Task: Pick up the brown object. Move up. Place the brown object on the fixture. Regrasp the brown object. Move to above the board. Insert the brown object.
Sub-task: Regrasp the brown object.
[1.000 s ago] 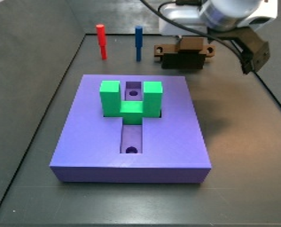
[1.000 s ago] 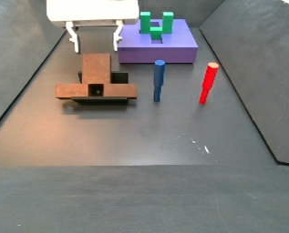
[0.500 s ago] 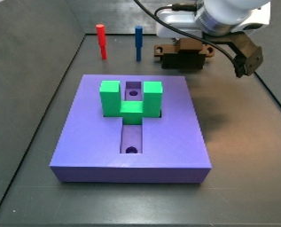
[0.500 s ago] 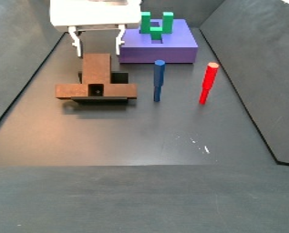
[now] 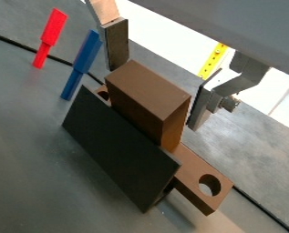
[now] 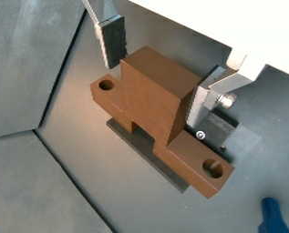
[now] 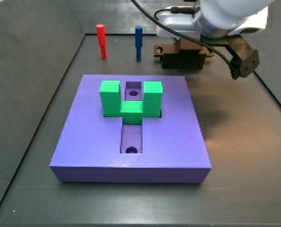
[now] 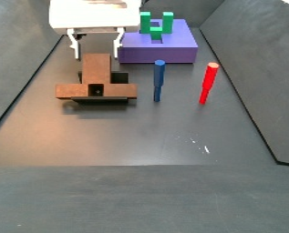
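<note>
Hanging over the fixture (image 8: 96, 90), the gripper (image 8: 96, 41) holds its silver fingers (image 5: 116, 41) spread apart on either side of the brown object (image 6: 153, 91). The brown object rests on the fixture, its holed ends sticking out; from there the blue peg (image 8: 159, 80) and red peg (image 8: 209, 83) lie toward 3 o'clock. Farther off, at about 1 o'clock, sits the purple board (image 8: 159, 45) carrying the green U-shaped block (image 8: 157, 25).
</note>
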